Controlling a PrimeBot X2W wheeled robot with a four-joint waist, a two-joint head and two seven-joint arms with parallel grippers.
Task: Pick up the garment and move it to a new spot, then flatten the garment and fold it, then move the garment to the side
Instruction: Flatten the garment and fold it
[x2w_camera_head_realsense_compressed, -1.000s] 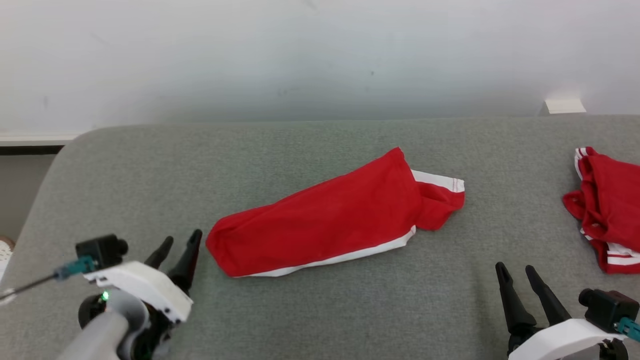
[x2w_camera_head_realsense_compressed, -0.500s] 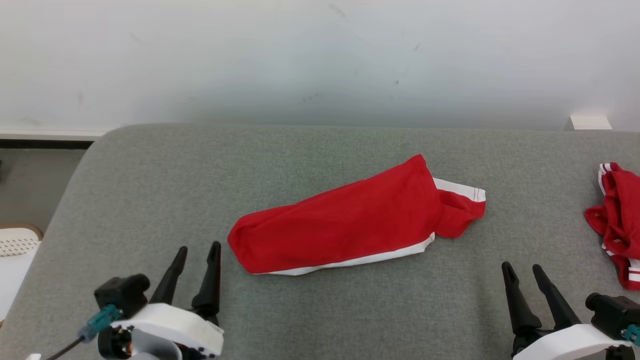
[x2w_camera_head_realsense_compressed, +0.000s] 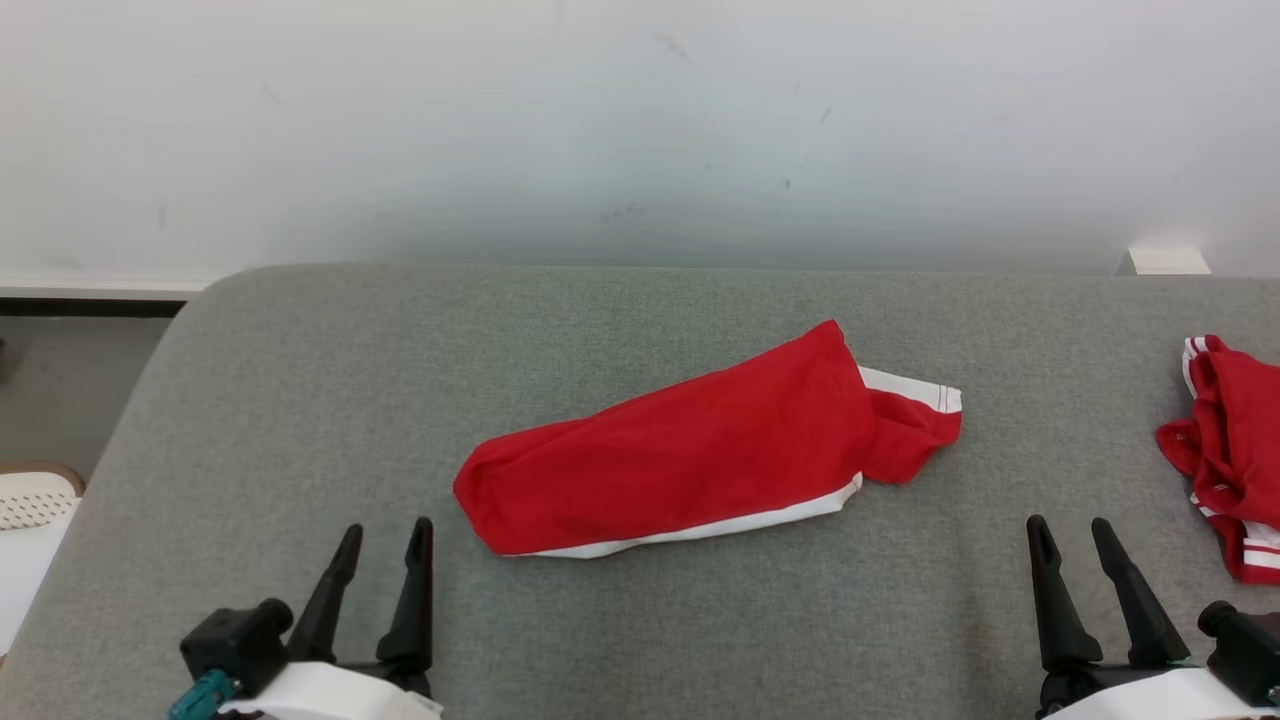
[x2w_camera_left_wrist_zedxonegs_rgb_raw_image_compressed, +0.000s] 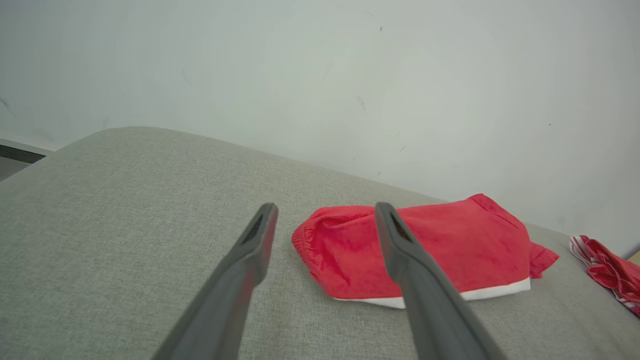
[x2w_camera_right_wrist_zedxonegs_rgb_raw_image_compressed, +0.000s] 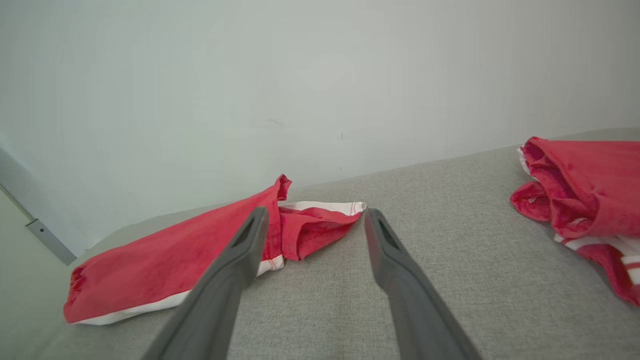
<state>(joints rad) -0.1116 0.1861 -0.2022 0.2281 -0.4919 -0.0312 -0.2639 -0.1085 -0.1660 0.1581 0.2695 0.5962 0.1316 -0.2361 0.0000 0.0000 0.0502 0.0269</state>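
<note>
**Garment.** The garment (x2w_camera_head_realsense_compressed: 690, 455) is red with white trim. It lies folded into a long band at the middle of the grey surface (x2w_camera_head_realsense_compressed: 300, 400). It sits at a slant: the rounded end points toward the robot's left and nearer the robot, and the white-hemmed end points right and farther away. It rests flat and touches neither tool.

**View differences.**
- The left wrist view faces the rounded end and shows gathered, puckered fabric there. The head view renders that end as a smooth curve.
- The right wrist view faces the opposite end. It shows a loose red flap tucked beside a white band, and a stitched seam along the main fold.
- The head view gives the full outline and both tools together.

**Tools.**
- The left tool (x2w_camera_head_realsense_compressed: 388, 527) stands at the lower left, near the rounded end. Its fingers are spread apart and hold nothing.
- The right tool (x2w_camera_head_realsense_compressed: 1068, 522) stands at the lower right, its fingers likewise apart and empty.

**Surroundings.**
- A second garment (x2w_camera_head_realsense_compressed: 1225, 450), red with white stripes, lies crumpled at the right of the surface. The right tool is between the two garments.
- The right wrist view resolves its folds and stripes.
- A pale wall (x2w_camera_head_realsense_compressed: 640, 130) stands behind the surface.
- A white object (x2w_camera_head_realsense_compressed: 30, 500) sits beyond the surface's left edge.
</note>
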